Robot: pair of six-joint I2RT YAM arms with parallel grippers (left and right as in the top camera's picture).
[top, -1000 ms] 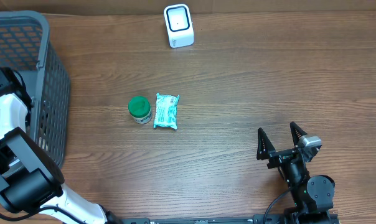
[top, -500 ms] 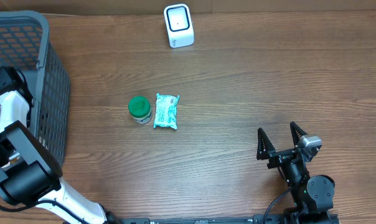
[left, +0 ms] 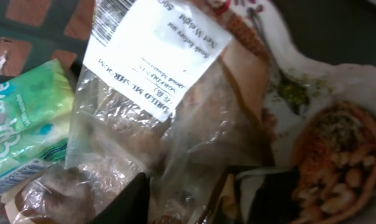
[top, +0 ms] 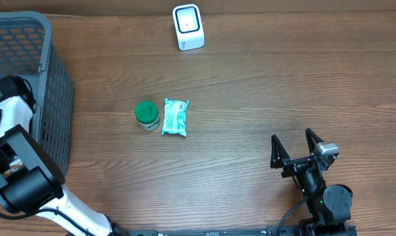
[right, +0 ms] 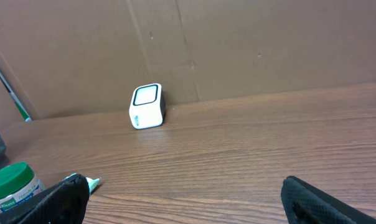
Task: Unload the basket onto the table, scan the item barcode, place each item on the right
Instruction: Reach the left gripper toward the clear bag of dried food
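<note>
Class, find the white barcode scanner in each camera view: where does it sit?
Overhead: white scanner, top edge, near centre.
Left wrist: not in it.
Right wrist: white scanner, left of centre, mid-height.
Shared landmark: green-lidded jar, left of centre overhead, bottom-left corner in right wrist.

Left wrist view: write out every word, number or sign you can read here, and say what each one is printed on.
"DRIED MUSHROOM": on the white label of the clear bag, seen upside down.
"Net Weight": on the same label.
The barcode and the label's small print lines: too blurred to read.
White lettering on the green pack: cut off and blurred, not readable.
</note>
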